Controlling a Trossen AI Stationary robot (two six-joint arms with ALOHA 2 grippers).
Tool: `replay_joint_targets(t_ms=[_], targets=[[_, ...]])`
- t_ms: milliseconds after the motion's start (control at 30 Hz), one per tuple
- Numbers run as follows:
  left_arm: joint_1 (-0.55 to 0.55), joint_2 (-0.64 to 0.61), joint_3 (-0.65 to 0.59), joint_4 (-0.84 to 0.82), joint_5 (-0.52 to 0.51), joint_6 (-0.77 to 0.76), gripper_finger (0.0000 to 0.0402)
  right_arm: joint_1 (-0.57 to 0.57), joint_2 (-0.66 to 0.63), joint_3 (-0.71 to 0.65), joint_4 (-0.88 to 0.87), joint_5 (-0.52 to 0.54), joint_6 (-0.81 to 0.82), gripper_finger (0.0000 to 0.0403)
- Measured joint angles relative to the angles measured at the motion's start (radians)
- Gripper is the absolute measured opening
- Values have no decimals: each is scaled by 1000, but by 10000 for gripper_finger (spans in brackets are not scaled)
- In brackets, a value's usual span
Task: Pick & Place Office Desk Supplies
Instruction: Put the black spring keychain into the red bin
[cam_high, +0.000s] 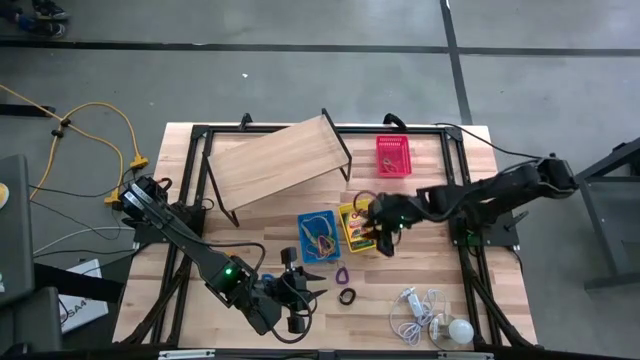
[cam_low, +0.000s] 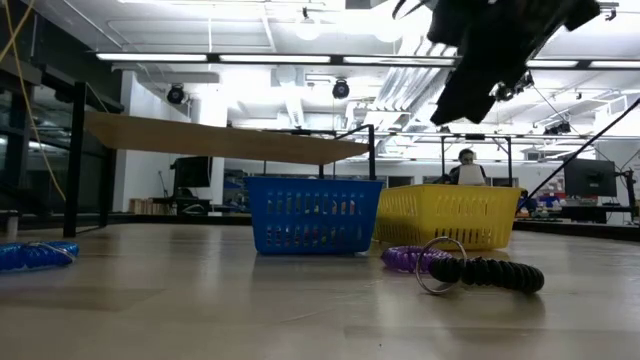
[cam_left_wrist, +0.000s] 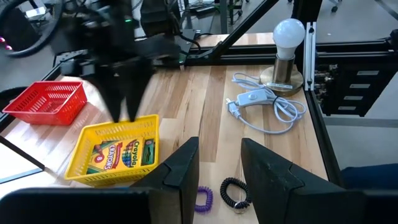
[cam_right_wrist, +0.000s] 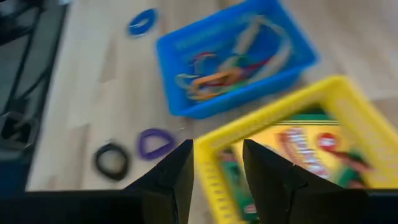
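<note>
A yellow basket (cam_high: 350, 232) holds a crayon box (cam_left_wrist: 121, 154), and my right gripper (cam_high: 383, 238) hovers open above its right side, touching nothing. A blue basket (cam_high: 318, 236) beside it holds several coloured rubber-band loops (cam_right_wrist: 217, 71). A purple loop (cam_high: 342, 273) and a black loop (cam_high: 347, 296) lie on the table in front of the baskets, and a blue loop (cam_right_wrist: 142, 22) lies left of the blue basket. A red basket (cam_high: 393, 155) stands at the far right. My left gripper (cam_high: 303, 285) waits open near the front edge, raised above the table.
A wooden board on black legs (cam_high: 275, 160) stands at the far left of the table. A white bulb (cam_high: 458, 330) with its thin cord (cam_high: 415, 305) lies at the front right. Black frame rails (cam_high: 470, 250) run along the table's sides.
</note>
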Motion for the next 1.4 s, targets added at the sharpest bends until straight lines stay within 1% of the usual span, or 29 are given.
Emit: replay_joint_targets(t_ms=[333,533,633,767,867,1200,1300,1400], targets=[[0,0,0,0,0,0,113,261,0,0,35,13,-1,126],[0,0,0,0,0,0,113,357,0,0,61,30,8,126],[0,0,0,0,0,0,113,379,8,0,66,50,7,126],[0,0,0,0,0,0,113,387,56,0,96,71,0,126],[0,0,0,0,0,0,113,386,125,0,142,75,-38,126],[0,0,0,0,0,0,113,388,388,0,421,44,-179,126],[0,0,0,0,0,0,113,396,446,0,475,39,-200,126],[0,0,0,0,0,0,113,405,477,0,525,25,-219,126]])
